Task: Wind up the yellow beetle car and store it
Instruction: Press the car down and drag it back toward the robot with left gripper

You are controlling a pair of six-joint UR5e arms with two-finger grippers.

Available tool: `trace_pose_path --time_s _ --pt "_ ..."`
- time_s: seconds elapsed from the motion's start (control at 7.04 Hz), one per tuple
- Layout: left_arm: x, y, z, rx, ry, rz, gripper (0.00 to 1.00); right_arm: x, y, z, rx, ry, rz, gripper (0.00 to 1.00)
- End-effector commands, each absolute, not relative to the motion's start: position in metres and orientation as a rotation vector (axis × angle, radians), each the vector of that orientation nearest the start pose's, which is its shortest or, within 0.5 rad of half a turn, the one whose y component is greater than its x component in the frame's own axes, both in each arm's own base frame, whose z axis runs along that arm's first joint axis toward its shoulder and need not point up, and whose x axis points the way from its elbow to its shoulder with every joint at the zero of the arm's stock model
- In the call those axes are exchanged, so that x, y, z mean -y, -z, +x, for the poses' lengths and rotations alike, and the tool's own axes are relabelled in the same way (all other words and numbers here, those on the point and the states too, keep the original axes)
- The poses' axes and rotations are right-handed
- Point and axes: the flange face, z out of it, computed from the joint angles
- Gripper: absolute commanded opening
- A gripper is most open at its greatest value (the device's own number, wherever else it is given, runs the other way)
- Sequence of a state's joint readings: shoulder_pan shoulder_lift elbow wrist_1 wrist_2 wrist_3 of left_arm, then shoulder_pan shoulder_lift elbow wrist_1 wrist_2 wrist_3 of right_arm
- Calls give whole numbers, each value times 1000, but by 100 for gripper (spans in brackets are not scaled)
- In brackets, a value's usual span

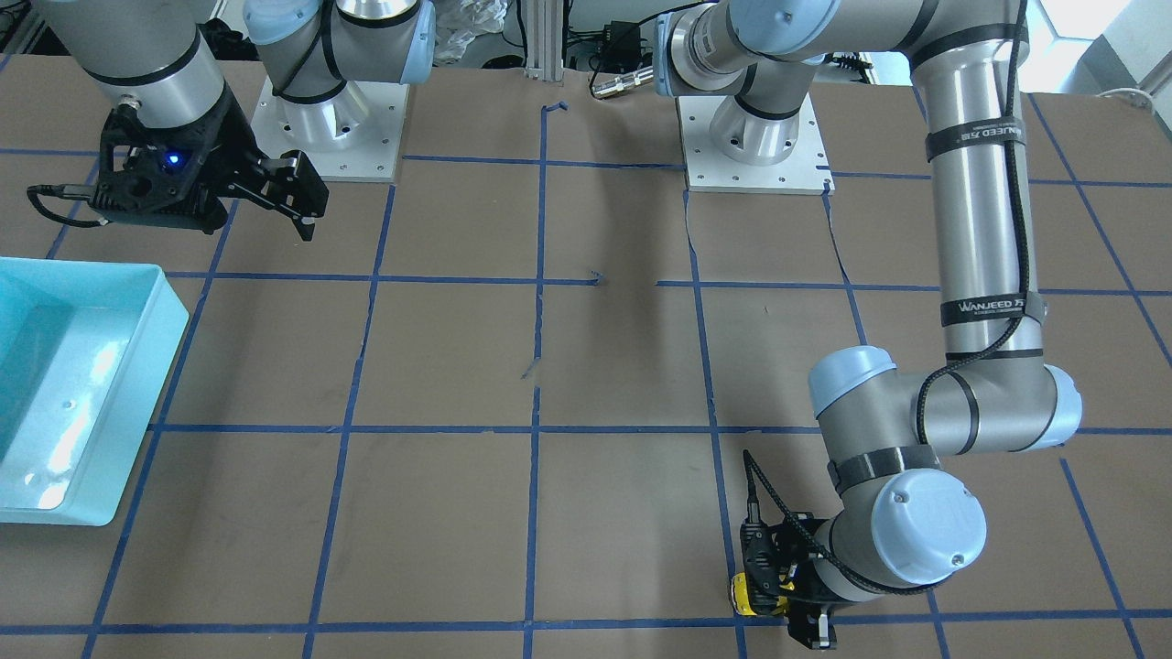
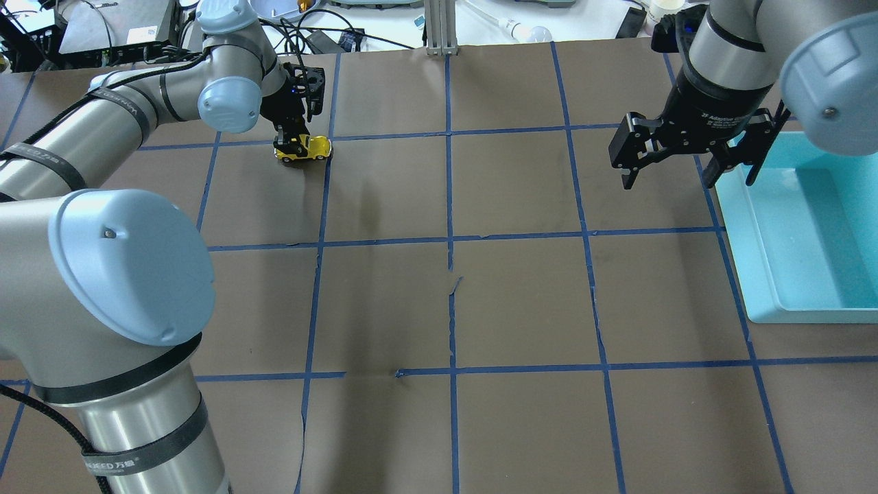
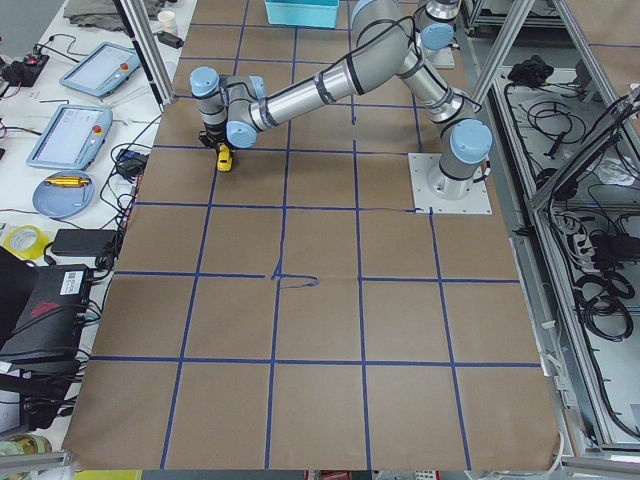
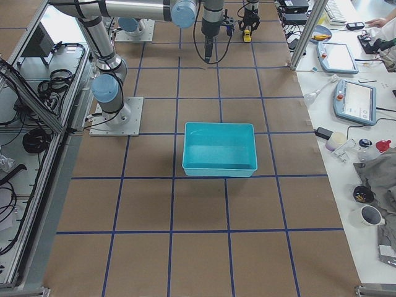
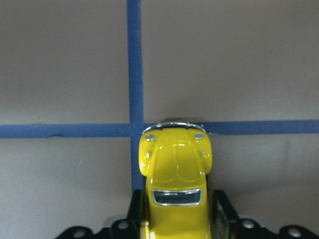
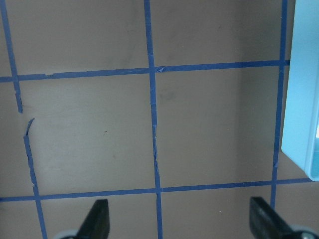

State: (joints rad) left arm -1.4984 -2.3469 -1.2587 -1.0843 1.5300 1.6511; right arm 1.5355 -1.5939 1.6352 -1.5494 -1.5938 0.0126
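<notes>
The yellow beetle car (image 2: 313,149) stands on the brown table at the far left, on a blue tape crossing. My left gripper (image 2: 296,142) reaches down over it, and its jaws are still closing around the car's sides. In the left wrist view the car (image 5: 175,169) sits between the two fingers (image 5: 222,211), its nose pointing away from the camera. In the front-facing view the car (image 1: 749,595) shows under the left gripper (image 1: 778,593). My right gripper (image 2: 671,180) is open and empty, held above the table beside the bin; its open jaws frame bare table in the right wrist view (image 6: 182,221).
A light-blue bin (image 2: 754,274) stands at the table's right side, seen also in the front-facing view (image 1: 137,366) and the right wrist view (image 6: 299,99). Blue tape lines grid the brown table. The arm bases stand at the table's near edge.
</notes>
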Motion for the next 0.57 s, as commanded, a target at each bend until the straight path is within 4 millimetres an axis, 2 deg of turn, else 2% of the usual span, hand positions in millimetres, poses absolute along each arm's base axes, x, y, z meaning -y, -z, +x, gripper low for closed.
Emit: trace_pose_path --time_s 0.0,0.43 --pt "759 -192 -82 2203 -74 -2227 0 480 -466 114 -3161 -100 76 100" --pt "759 -190 -80 2197 -74 -2236 0 480 -466 114 -3161 -100 76 100"
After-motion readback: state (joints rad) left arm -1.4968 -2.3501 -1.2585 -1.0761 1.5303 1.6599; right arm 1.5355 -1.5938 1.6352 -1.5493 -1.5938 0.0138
